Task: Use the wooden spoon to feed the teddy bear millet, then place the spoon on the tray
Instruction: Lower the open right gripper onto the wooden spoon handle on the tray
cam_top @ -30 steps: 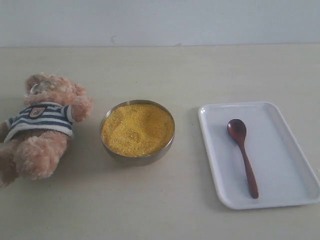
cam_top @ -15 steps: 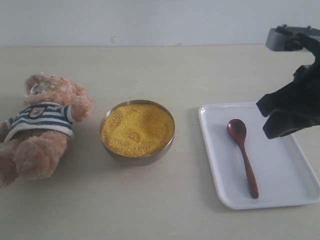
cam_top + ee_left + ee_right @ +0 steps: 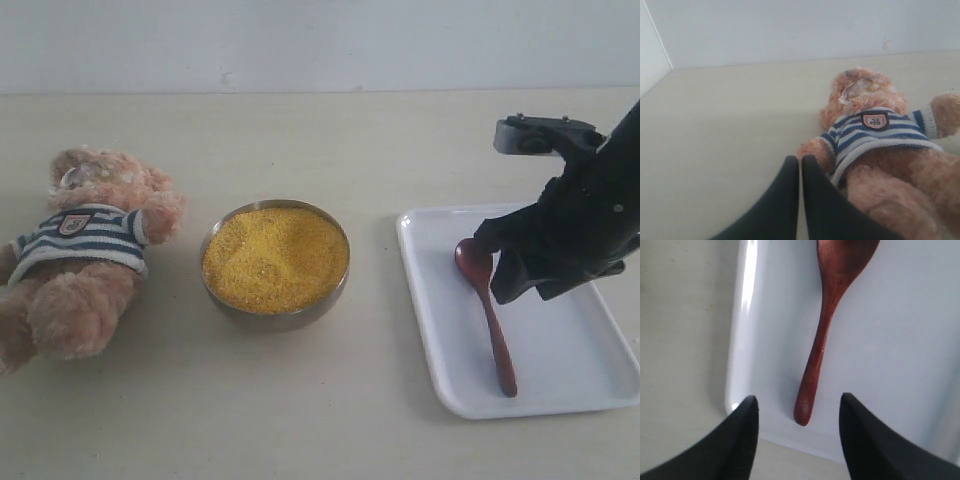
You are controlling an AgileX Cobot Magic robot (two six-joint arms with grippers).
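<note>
Exterior view: the right hand (image 3: 520, 282) has dropped in lower than half a second ago. It now hangs over the tray (image 3: 430, 310), masking part of the spoon (image 3: 497, 345), which lies on the tray exactly as before. The bear (image 3: 85, 255) and the millet (image 3: 275, 258) in its bowl (image 3: 275, 318) haven't budged on the desk (image 3: 300, 420).

Left wrist view: the left hand (image 3: 800, 161) is pressed shut and empty, beside the bear (image 3: 880, 145), whose legs run out of frame.

Right wrist view: the right hand (image 3: 799, 399) is partly open, with the handle end of the spoon (image 3: 822, 335) showing between its fingers. It grips nothing. The spoon's bowl is cut off, and the tray (image 3: 900, 340) lies beneath.
</note>
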